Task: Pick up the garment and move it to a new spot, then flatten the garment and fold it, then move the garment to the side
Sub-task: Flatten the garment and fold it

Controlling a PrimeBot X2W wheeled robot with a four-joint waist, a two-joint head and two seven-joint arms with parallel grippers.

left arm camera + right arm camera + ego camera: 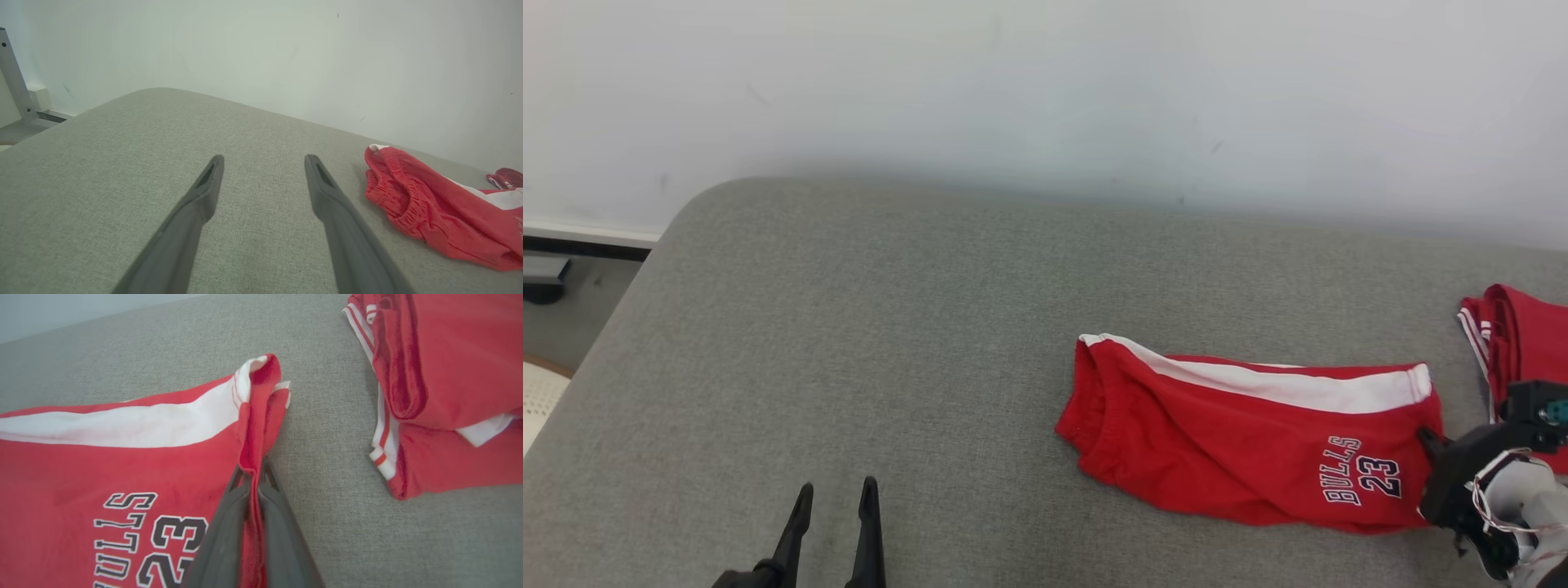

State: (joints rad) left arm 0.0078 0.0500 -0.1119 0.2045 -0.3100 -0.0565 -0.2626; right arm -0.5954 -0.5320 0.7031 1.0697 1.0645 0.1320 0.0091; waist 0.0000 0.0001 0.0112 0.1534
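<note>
The garment (1241,441) is a pair of red shorts with a white side stripe and "BULLS 23" print, lying folded on the grey cushion (890,327) right of centre. My right gripper (1427,441) is shut on the garment's right hem edge. In the right wrist view the two fingers pinch a raised fold of red cloth at the gripper (253,473), with the garment (102,465) spreading to the left. My left gripper (835,490) stands open at the lower left over bare cushion, well left of the shorts. The left wrist view shows the gripper (263,159) open and the garment (429,204) to its right.
A second red garment (1523,343) with white trim lies folded at the far right edge, close beside the held shorts (441,396). A white wall (1045,98) backs the cushion. The cushion's left edge drops to the floor (572,302).
</note>
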